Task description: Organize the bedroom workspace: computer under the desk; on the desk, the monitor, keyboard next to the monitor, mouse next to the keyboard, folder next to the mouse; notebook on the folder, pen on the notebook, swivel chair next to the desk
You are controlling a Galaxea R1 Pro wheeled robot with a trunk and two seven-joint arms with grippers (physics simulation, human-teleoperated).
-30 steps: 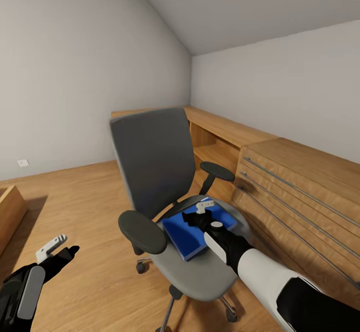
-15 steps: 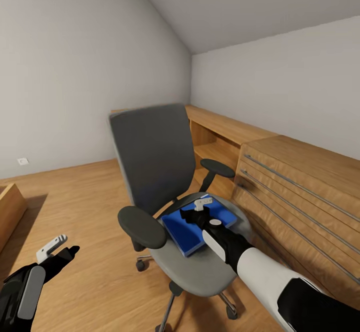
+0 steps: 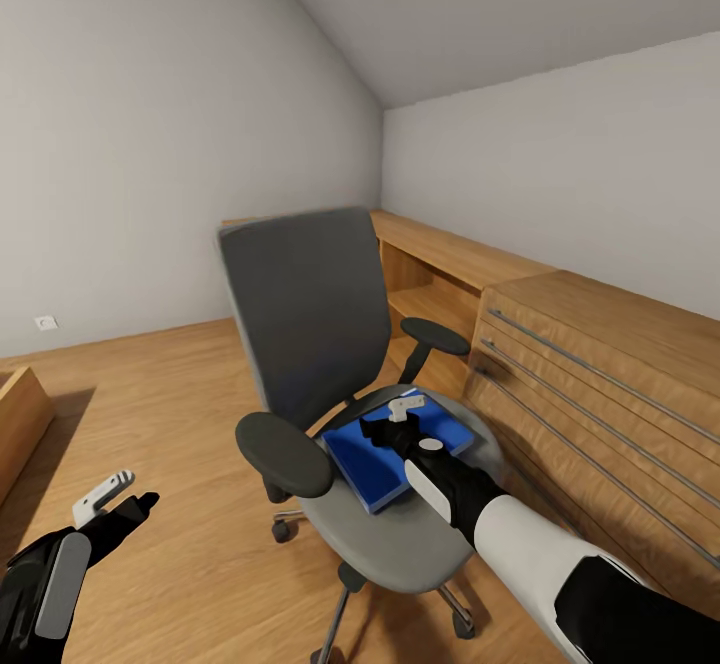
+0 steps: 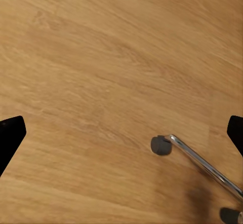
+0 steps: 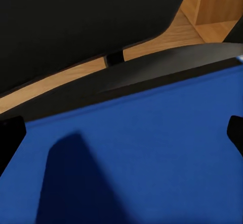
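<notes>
Two claws show in the head view. The right claw [image 3: 397, 422] hangs over the blue folder [image 3: 395, 452], its black fingers and a pale finger piece just above the folder's far half. In the right wrist view the dark tips of its fingers [image 5: 11, 135] sit at opposite sides with the folder's blue face [image 5: 152, 153] between them, so the jaws are spread wide and pinch nothing; whether the tips touch the folder cannot be told. A dark shadow falls across the blue surface there.

The folder lies flat on the seat of the swivel chair [image 3: 310, 314], turned a little askew, its near corner toward the seat's front edge and its far edge close to the foot of the grey backrest. The chair's black armrests stand on either side of the seat.

The left claw [image 3: 112, 499] hovers low, well apart from the chair, above the wooden floor [image 3: 180, 384]. Its jaws are also spread, with bare floor between the tips in the left wrist view [image 4: 121, 133], where a chrome leg [image 4: 202, 165] of the chair's base and a caster [image 4: 161, 145] rest on the boards.

Just beside the chair's far side runs a light wooden drawer unit [image 3: 590, 384] with long rail handles, joined to a low wooden shelf [image 3: 440, 274] along the wall.
</notes>
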